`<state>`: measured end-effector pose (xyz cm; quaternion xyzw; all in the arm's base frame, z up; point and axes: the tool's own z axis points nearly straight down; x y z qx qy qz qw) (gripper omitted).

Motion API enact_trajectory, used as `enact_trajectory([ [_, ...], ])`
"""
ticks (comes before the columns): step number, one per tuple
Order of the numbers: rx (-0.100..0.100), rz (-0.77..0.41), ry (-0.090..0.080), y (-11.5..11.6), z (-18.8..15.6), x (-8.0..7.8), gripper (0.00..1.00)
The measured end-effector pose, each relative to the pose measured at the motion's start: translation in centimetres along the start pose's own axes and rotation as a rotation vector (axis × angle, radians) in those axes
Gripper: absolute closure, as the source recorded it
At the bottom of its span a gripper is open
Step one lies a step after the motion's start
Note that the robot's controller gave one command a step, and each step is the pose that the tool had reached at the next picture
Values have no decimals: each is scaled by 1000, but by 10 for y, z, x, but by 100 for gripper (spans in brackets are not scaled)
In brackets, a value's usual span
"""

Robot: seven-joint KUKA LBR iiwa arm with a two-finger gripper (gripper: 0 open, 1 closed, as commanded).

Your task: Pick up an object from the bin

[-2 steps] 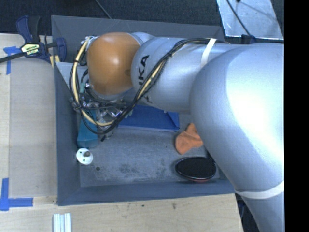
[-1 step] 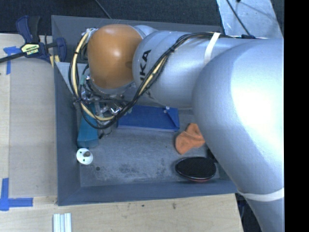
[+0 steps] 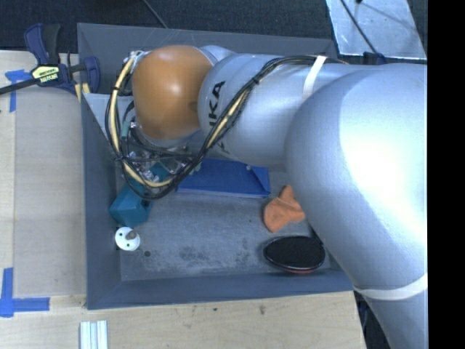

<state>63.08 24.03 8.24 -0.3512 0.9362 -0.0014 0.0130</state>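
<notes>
Near the front-left corner of the grey metal bin lies a small white round plastic piece with a short stub at its middle. Just behind it, close to the left wall, sits a teal block with angled faces. Its upper edge runs under a tangle of yellow and black cables.

Those cables loop round the glossy orange-brown dome cover on the robot's wrist. The gripper hangs beneath that dome, directly over the far end of the teal block. It is mostly hidden by the dome and wiring, so I cannot tell whether it is open or closed, or whether it touches the block.

On the silver arm, right of the dome, the black letters "KA" can be read (the rest of the word curves out of sight).

Under the arm a flat blue sheet-like piece lies across the middle of the bin floor. Further right rests a soft orange lumpy thing. Near the front wall, just in front of it, lies a black round disc with a red rim, partly under the arm.

The bare bin floor is dull, scuffed and speckled. Beyond the far rim lies a dark floor.
</notes>
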Motion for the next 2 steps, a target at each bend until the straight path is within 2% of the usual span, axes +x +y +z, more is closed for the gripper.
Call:
enact_trajectory([
  [1, 0, 2, 0, 0, 0, 0, 100],
  [2, -10, 3, 21, -2, -105, -3, 100],
])
